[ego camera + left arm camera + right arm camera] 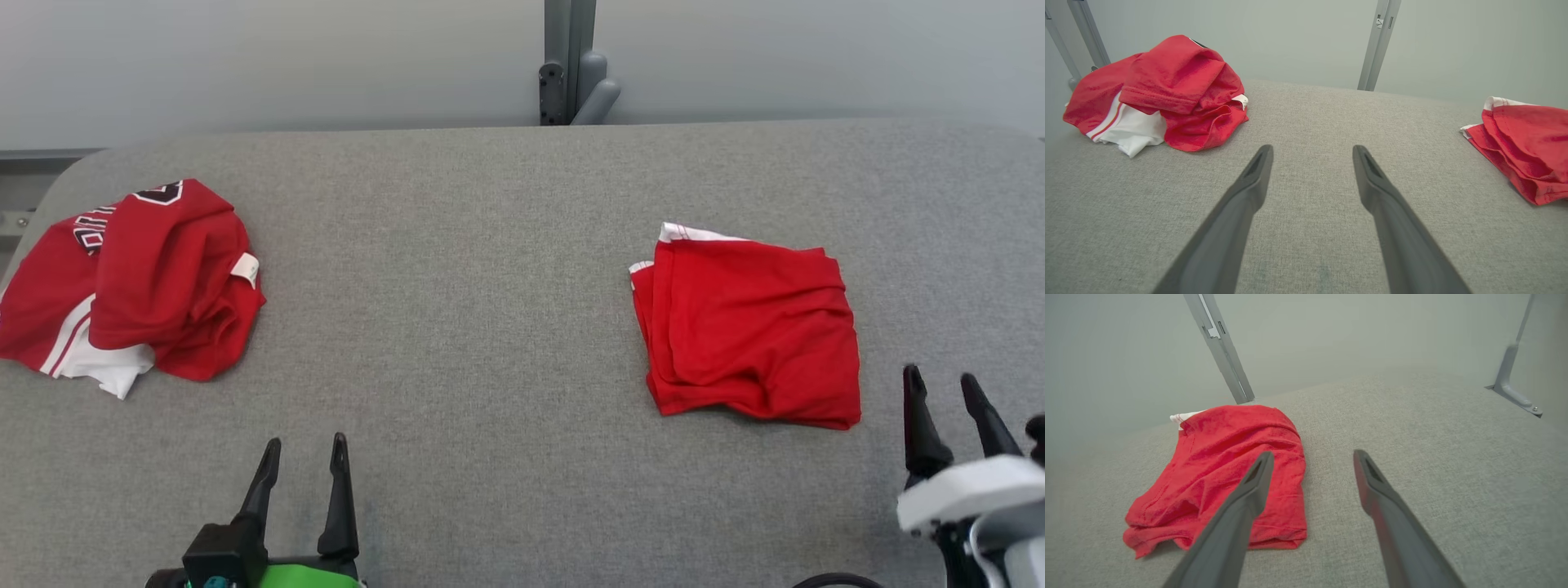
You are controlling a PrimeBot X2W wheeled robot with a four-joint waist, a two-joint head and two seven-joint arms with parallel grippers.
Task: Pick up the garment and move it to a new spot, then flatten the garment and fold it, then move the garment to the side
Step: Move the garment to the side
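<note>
Left gripper [306, 441]: we see its two dark fingers spread wide with nothing between them, poised over bare cloth.
Right gripper [939, 374]: we find its fingers parted just as wide and equally empty, touching no fabric.
Crumpled garment [163, 278]: a red jersey with white panels and black lettering, bunched in a loose heap. It lies ahead of the left gripper and off to its left, well apart from the fingertips. A small white label [245, 268] shows on the side of the heap nearer that gripper.
Folded garment [751, 327]: a plain red piece folded into a rough, wrinkled rectangle, with a white edge [694, 233] showing at its far corner. We place it ahead of the right gripper and to its left, near but not touching. In the right wrist view the left finger crosses in front of it. From the left gripper it lies far to the right.
Worktop [473, 327]: a grey, fabric-covered surface that carries both garments and runs beneath both grippers.
Post [569, 57]: a grey upright beyond the worktop's far edge, ahead of both grippers and between them.
</note>
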